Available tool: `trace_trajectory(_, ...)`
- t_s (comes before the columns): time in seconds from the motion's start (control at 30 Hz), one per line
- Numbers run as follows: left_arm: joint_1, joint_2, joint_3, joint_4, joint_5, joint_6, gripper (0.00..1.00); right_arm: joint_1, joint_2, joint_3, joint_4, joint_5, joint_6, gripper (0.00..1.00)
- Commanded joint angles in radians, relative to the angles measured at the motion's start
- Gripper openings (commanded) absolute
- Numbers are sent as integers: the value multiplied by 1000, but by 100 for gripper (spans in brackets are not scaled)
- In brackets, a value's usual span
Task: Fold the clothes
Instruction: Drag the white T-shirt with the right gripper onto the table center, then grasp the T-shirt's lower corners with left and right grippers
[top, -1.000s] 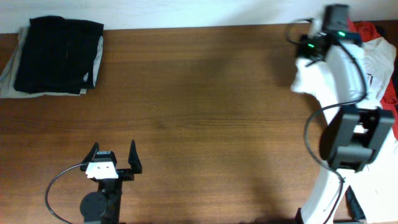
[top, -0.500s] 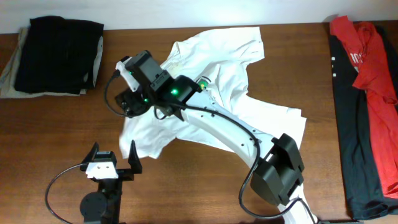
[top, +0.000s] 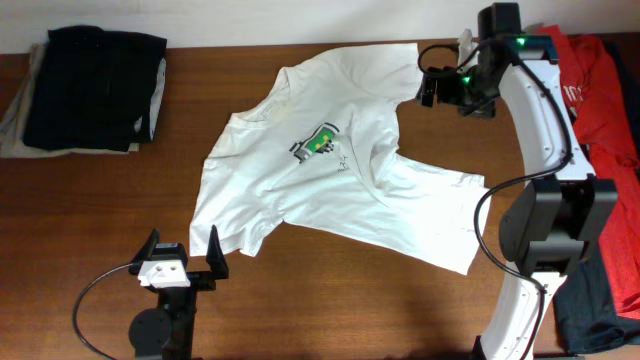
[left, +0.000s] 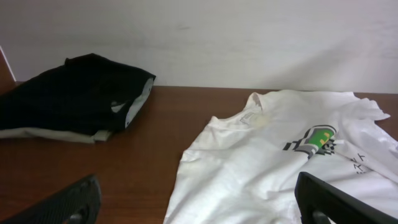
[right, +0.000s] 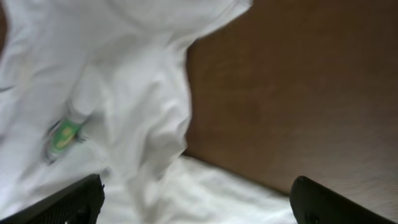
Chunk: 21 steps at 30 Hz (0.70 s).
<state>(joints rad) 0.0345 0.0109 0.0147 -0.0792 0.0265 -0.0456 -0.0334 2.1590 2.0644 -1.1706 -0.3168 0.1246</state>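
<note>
The clothes, a white T-shirt (top: 330, 195), lie spread out and wrinkled across the middle of the table. Its green-and-white print (top: 318, 143) faces up, the collar points back left and the hem front right. My right gripper (top: 428, 87) hovers open above the far right sleeve, holding nothing. In the right wrist view the shirt (right: 124, 93) lies below the open gripper (right: 199, 208). My left gripper (top: 182, 246) rests open at the front left, just short of the shirt's near left corner. The left wrist view shows the shirt (left: 280, 162) ahead of the gripper (left: 199, 208).
A stack of black folded garments (top: 95, 88) sits at the back left corner, also seen as the black stack (left: 68, 93). A red shirt (top: 600, 90) lies over a dark garment (top: 600, 300) along the right edge. Bare wood (top: 90, 210) lies left of the shirt.
My right gripper carried the white shirt in from the far right, dragged it across the table, then opened and let go. It has swung back to the far right. The left arm has not moved.
</note>
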Motion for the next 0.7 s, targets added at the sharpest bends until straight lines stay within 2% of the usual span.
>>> trace_trajectory(0.0,-3,-6,-5,22,210,-32,99,18,-26,13,-61,-132,11,99)
trace_trajectory(0.1,-3,-6,-5,68,479,-86,99,68,-24,-1,-74,-107,11,99)
trace_trajectory(0.17,-3,-6,1,229,502,-174,99,106,-24,-6,-64,-52,11,99)
trace_trajectory(0.2,-3,-5,27,260,500,-178,99,120,-24,-6,-57,-51,11,99)
trace_trajectory(0.3,-3,80,168,193,486,-177,99,152,-24,-6,-18,-51,35,99)
trace_trajectory(0.4,-3,348,439,-47,475,-61,99,175,-24,-6,-3,-51,34,99)
trace_trajectory(0.43,-3,449,543,-188,425,-57,99,178,-24,-6,-4,-48,34,99)
trace_trajectory(0.47,-3,613,718,-393,392,-32,99,178,-24,-6,-6,-48,34,99)
trace_trajectory(0.57,-4,960,1036,-781,440,20,99,178,-24,-6,-8,-48,35,99)
trace_trajectory(0.6,-4,1053,1068,-821,499,19,99,178,-24,-6,-19,-48,34,99)
trace_trajectory(0.67,-4,1166,1068,-820,490,10,99,178,-24,-6,-29,-48,34,99)
